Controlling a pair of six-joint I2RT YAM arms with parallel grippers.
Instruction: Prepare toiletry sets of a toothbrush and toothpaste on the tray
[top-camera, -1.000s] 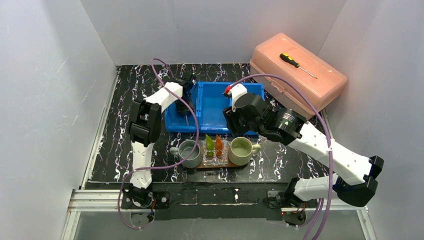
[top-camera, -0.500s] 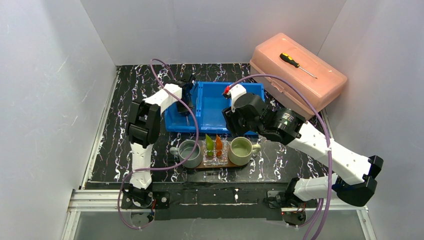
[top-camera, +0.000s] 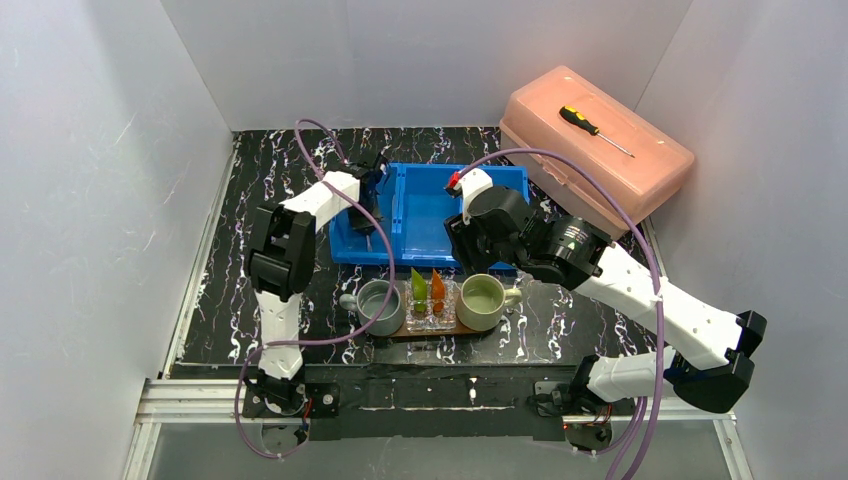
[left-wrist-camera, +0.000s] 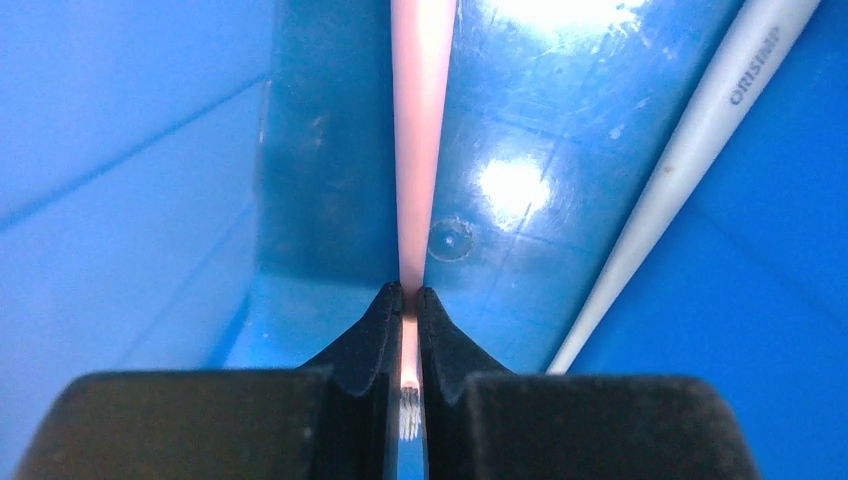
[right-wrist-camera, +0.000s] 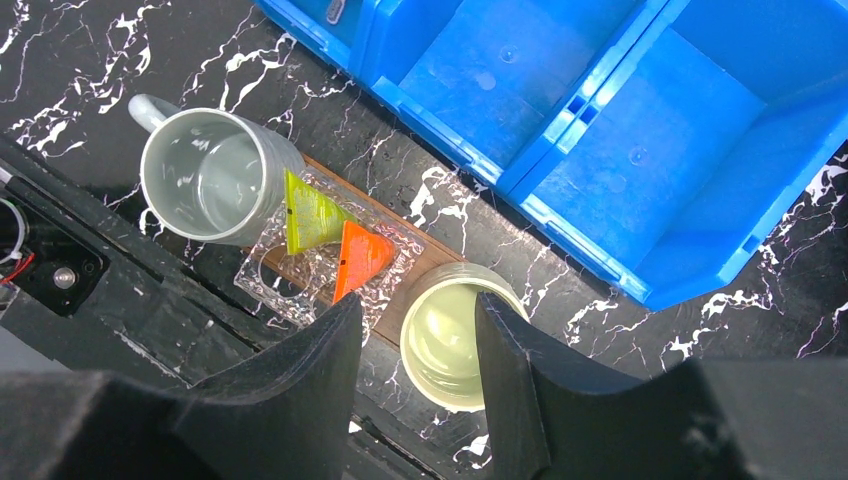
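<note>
Backdrop, top view: white walls around a black marbled desk (top-camera: 250, 290); a pink box (top-camera: 600, 150) sits at the far right corner.
Tray, top view: the tray (top-camera: 440, 333) lies by the middle of the near edge. It carries a grey mug (top-camera: 378, 307), a pale green mug (top-camera: 481, 301) and, between them, a green tube (top-camera: 418, 285) and an orange tube (top-camera: 438, 290) in a clear holder (top-camera: 432, 315).
Bin, top view: the blue bin (top-camera: 425, 215) is just beyond the tray; the left gripper (top-camera: 366, 205) is down in its left compartment.
Left wrist view: the left gripper is pinched tight on a pinkish toothbrush (left-wrist-camera: 420, 130) near the bristles; a second toothbrush (left-wrist-camera: 690, 160) lies apart on the bin floor.
Right wrist view: the right gripper (right-wrist-camera: 415, 305) is half open, holding nothing, above the tray; neither mug shows a brush.
Step in hand: probably lifting the brush out for a mug.
Doing it well: raise it straight until the handle clears the bin wall. Keep the pinch firm, since the thin handle could swivel. Then lower it handle-first.
</note>
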